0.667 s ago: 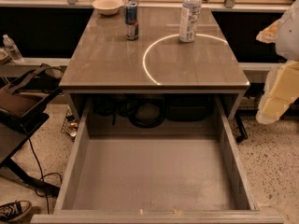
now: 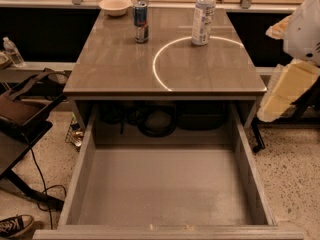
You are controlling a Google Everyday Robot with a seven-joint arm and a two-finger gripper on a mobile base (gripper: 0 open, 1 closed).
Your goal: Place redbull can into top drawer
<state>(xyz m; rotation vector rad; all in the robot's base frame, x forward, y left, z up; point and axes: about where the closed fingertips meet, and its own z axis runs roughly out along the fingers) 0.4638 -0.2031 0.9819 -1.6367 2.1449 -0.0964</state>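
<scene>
The redbull can [image 2: 141, 22], blue and silver, stands upright at the far left of the tabletop [image 2: 125, 69]. The top drawer [image 2: 165, 189] is pulled fully open below the table's front edge, and its grey bottom holds nothing. White and cream parts of my arm [image 2: 299, 44] show at the right edge, beside the table and well away from the can. My gripper itself is in view there.
A clear plastic bottle with a white label [image 2: 203, 18] stands at the far right of the tabletop, on a bright ring of light. A white bowl [image 2: 115, 5] sits behind the can. A dark chair [image 2: 22, 119], cables and a shoe [image 2: 14, 226] are on the floor at left.
</scene>
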